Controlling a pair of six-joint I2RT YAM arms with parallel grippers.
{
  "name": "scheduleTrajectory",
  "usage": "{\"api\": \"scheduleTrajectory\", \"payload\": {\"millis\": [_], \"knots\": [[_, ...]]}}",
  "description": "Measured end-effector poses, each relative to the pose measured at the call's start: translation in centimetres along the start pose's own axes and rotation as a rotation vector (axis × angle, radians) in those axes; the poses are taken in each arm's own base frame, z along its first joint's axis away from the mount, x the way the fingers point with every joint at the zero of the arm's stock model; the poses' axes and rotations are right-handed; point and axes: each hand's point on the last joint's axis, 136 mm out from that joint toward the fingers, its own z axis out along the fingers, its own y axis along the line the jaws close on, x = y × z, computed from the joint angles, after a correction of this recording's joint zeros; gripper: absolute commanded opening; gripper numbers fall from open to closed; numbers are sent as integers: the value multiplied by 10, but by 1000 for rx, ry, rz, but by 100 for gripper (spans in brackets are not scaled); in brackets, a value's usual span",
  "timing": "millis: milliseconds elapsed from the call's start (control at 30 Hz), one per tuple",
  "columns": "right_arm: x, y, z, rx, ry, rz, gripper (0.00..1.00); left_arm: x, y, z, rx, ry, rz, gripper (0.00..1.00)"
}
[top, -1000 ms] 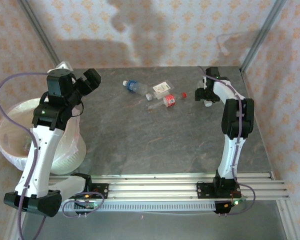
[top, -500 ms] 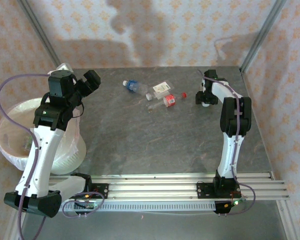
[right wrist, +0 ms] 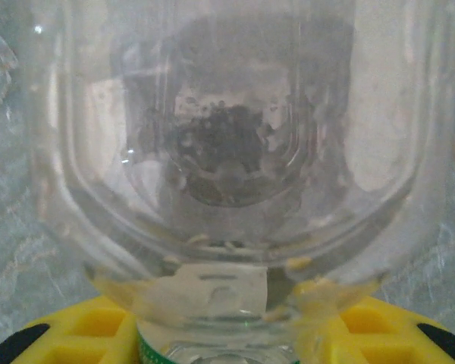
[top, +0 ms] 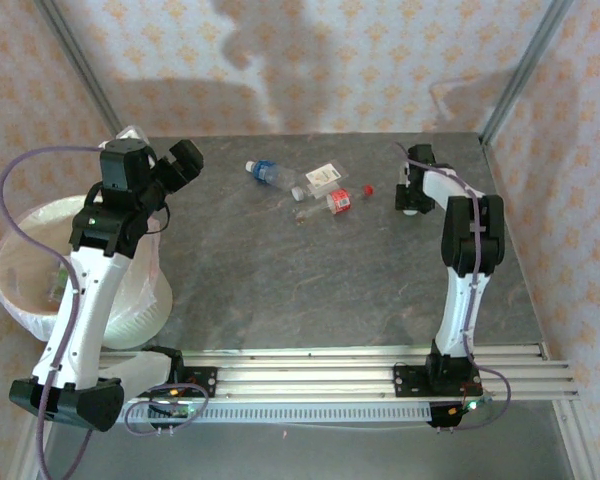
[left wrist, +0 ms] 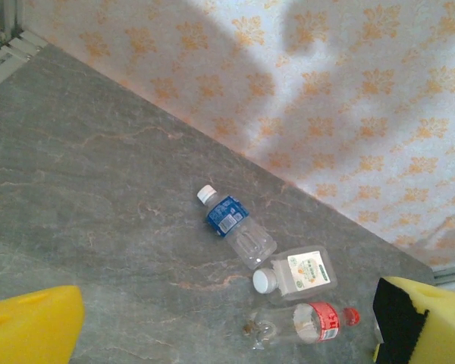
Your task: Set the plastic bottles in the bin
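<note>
Three plastic bottles lie together at the back middle of the table: a blue-labelled one point(top: 268, 174) point(left wrist: 235, 224), a flat one with a white and orange label point(top: 323, 180) point(left wrist: 299, 271), and a red-labelled, red-capped one point(top: 335, 200) point(left wrist: 311, 321). My right gripper point(top: 411, 203) point(right wrist: 227, 334) is low at the back right, shut on a fourth clear bottle point(right wrist: 227, 152) whose body looms close in the right wrist view. The bin point(top: 2, 290) stands off the table's left edge. My left gripper point(top: 167, 166) point(left wrist: 227, 341) hangs open and empty over the table's back left.
Patterned walls and metal corner posts point(top: 515, 80) close the table at the back and sides. A slotted rail point(top: 360, 385) with both arm bases runs along the near edge. The grey tabletop point(top: 310, 280) stretches between the bottles and the rail.
My right gripper has closed its fingers on the bottle at the back right and drawn in slightly over it. The left arm has barely moved.
</note>
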Motion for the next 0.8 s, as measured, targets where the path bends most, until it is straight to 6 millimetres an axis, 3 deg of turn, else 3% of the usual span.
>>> {"api": "scheduleTrajectory", "payload": {"millis": [233, 433, 633, 800], "knots": [[19, -5, -35, -5, -62, 47, 27, 11, -19, 10, 77, 57, -9, 100], [26, -2, -87, -56, -191, 91, 24, 35, -59, 28, 189, 126, 8, 100], [56, 24, -123, -171, -269, 79, 21, 68, -99, 61, 266, 237, 35, 100], [74, 56, -151, -297, -340, 50, 18, 97, -138, 74, 334, 319, 81, 100]]}}
